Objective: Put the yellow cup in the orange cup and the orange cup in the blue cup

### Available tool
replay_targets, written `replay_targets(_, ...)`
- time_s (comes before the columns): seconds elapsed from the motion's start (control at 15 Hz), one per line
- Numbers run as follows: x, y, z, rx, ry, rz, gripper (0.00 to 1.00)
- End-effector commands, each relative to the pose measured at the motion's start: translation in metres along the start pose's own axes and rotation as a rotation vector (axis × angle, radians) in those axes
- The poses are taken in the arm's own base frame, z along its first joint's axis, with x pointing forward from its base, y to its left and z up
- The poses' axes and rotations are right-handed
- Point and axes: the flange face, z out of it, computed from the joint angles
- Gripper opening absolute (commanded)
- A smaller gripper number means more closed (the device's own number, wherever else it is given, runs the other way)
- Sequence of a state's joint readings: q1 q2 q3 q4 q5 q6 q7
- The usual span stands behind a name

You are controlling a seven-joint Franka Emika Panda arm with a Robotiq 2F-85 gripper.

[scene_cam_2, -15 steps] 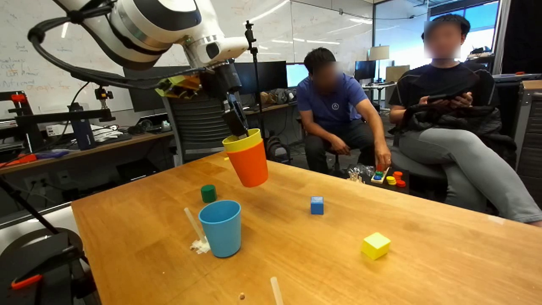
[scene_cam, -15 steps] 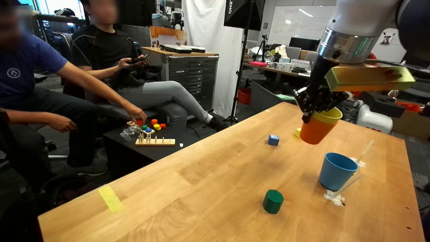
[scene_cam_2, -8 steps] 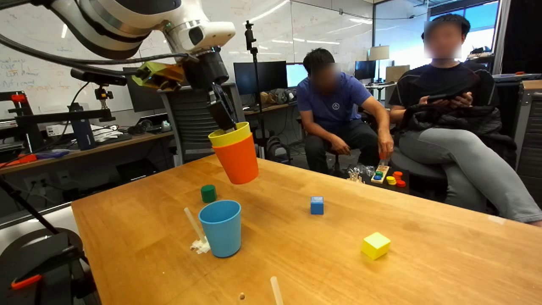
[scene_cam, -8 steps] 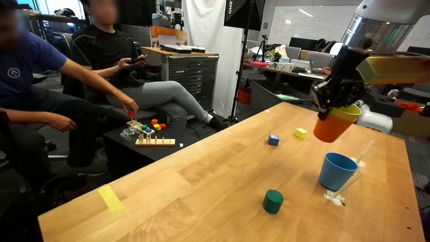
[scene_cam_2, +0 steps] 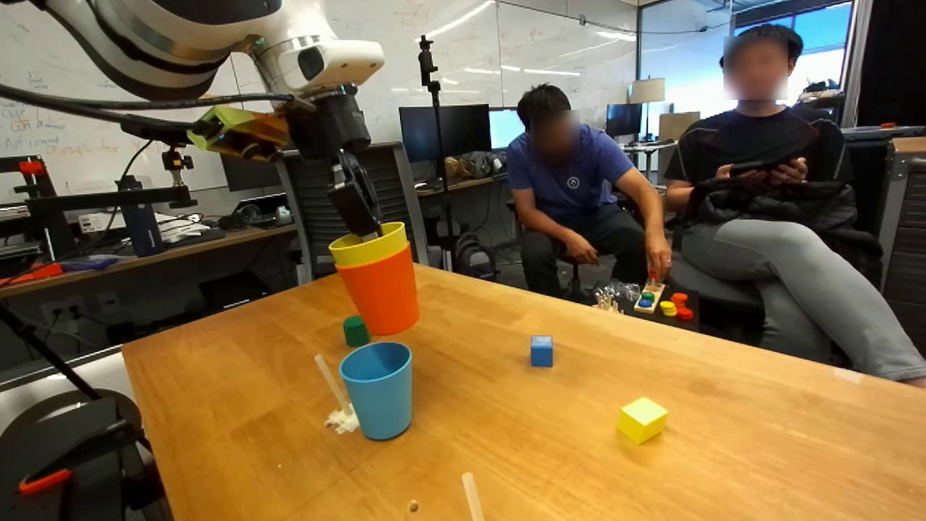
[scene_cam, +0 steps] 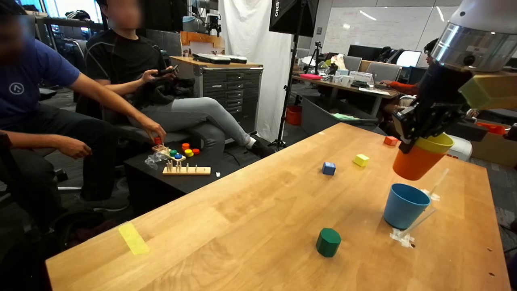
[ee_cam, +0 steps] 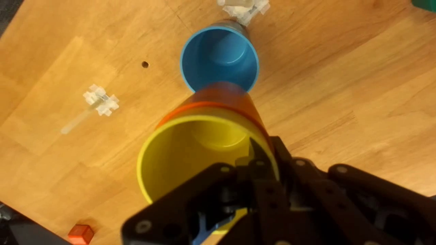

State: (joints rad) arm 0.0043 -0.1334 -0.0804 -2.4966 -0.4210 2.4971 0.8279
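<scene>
Yellow cup (scene_cam_2: 369, 253) nested in orange cup (scene_cam_2: 380, 295) — both tilted above a wooden table (scene_cam_2: 499, 449)

The jaws of the gripper (ee_cam: 265, 149) are clamped on the wall of the two nested cups. In an exterior view the blue cup (scene_cam_2: 380, 401) stands upright on the wood at 6 o'clock from them, apart. Around it: pale stick (scene_cam_2: 333, 385) at 9 o'clock, green block (scene_cam_2: 356, 331) at 11, yellow block (scene_cam_2: 642, 420) at 3. Beyond — whiteboard (scene_cam_2: 463, 58) at 12, person in blue (scene_cam_2: 579, 174) between 1 and 2, person in black (scene_cam_2: 759, 152) at 2.

"ENO" on black softbox (scene_cam: 288, 16)
</scene>
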Motion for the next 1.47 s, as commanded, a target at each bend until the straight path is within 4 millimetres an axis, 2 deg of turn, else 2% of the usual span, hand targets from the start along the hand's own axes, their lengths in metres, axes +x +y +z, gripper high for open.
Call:
replay_targets(0.0,-0.004,0.01,-0.002,0.002,-0.013,-0.009,0.02)
replay_targets(0.87,-0.014,0.01,0.015,-0.014,-0.056,-0.041,0.02)
replay_targets(1.4,-0.018,0.004,0.033,0.003,-0.118,-0.054,0.02)
